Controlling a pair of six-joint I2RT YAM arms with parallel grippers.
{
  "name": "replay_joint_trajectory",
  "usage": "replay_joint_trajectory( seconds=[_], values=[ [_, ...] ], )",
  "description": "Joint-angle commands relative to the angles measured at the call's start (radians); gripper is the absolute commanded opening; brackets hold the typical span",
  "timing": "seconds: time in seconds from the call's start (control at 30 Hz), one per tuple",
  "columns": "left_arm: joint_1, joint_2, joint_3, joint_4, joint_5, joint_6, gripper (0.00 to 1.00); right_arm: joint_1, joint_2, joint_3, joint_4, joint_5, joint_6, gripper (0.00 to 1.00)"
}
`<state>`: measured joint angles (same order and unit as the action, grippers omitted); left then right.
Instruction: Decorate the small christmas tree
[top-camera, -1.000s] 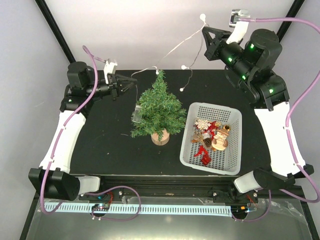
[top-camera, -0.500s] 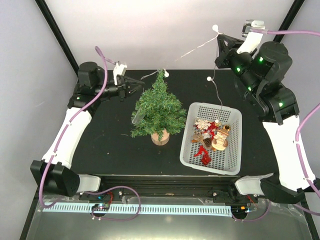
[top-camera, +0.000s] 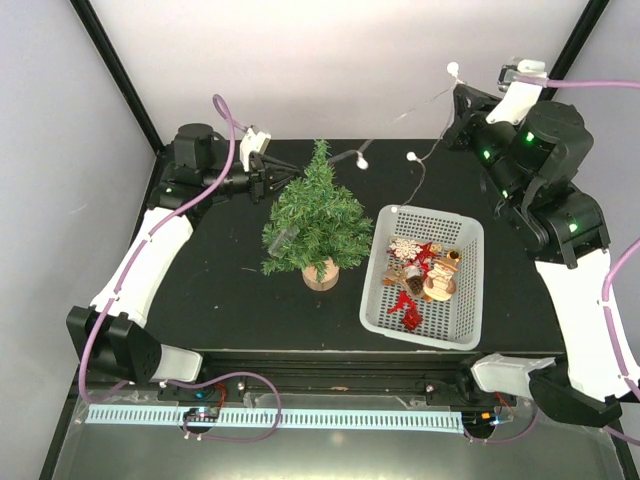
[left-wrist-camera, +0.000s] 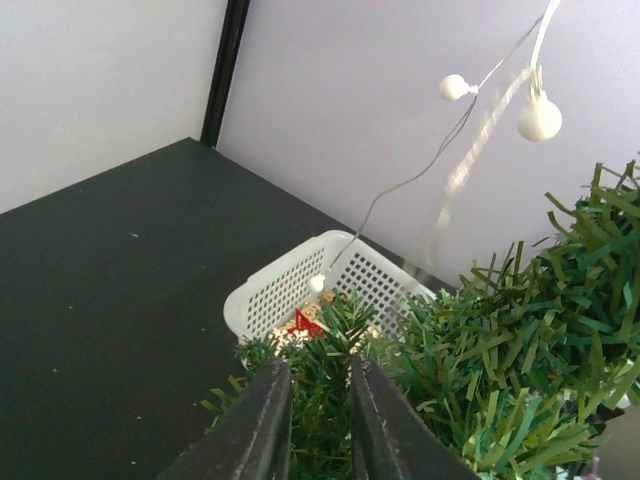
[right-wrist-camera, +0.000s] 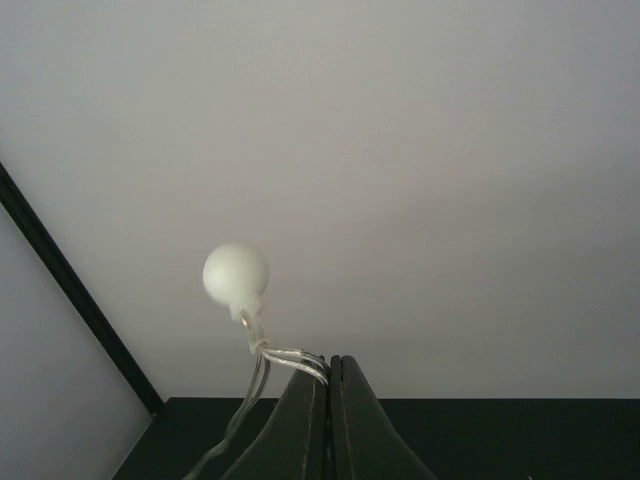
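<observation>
Since the tree (top-camera: 318, 215) stands in the middle of the desk (top-camera: 215, 290), just left of the basket (top-camera: 435, 214), drape the light string (top-camera: 410, 156) loosely over its top. The left jaws are slightly parted just left of it. The right jaws pinch the string high by the back wall (top-camera: 300, 60), where room is tight.

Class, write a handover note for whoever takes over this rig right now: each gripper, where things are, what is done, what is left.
Left gripper: jaws slightly apart, nothing visibly between them, at the small christmas tree's upper branches.
Right gripper: shut on the light string, raised at the far right.
The string runs down towards the treetop; a loop hangs by the white basket's far edge.
Done: one end seems to be on the tree.
Left: drape the rest, then hang the ornaments lying in the basket.
</observation>
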<state>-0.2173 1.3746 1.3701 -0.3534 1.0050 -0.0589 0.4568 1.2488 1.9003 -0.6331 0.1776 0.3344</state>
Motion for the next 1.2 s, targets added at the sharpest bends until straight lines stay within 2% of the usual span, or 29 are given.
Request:
replay_joint_trajectory(
  seconds=[0.0, 0.1, 0.17, 0.2, 0.5, 0.87, 1.17],
  values=[
    [-0.002, -0.001, 0.047, -0.028, -0.031, 0.033, 0.19, 0.002, -0.042, -0.017, -0.021, 0.075, -0.001, 0.01],
    [-0.002, -0.011, 0.047, -0.034, -0.04, 0.045, 0.32, 0.002, -0.078, -0.06, -0.023, 0.097, 0.007, 0.01],
    [-0.002, -0.016, 0.047, -0.035, -0.045, 0.05, 0.49, 0.002, -0.1, -0.085, -0.024, 0.119, 0.005, 0.01],
    [-0.002, -0.016, 0.05, -0.036, -0.046, 0.05, 0.54, 0.002, -0.109, -0.093, -0.031, 0.128, 0.005, 0.01],
    [-0.002, -0.034, 0.103, -0.087, -0.104, 0.088, 0.82, 0.002, -0.16, -0.175, -0.094, 0.186, 0.008, 0.01],
    [-0.001, -0.055, 0.126, -0.128, -0.141, 0.13, 0.88, 0.002, -0.075, -0.18, -0.228, 0.216, 0.022, 0.01],
    [0.004, -0.103, 0.136, -0.146, -0.233, 0.172, 0.9, 0.002, -0.157, -0.274, -0.286, 0.168, 0.031, 0.01]
  ],
)
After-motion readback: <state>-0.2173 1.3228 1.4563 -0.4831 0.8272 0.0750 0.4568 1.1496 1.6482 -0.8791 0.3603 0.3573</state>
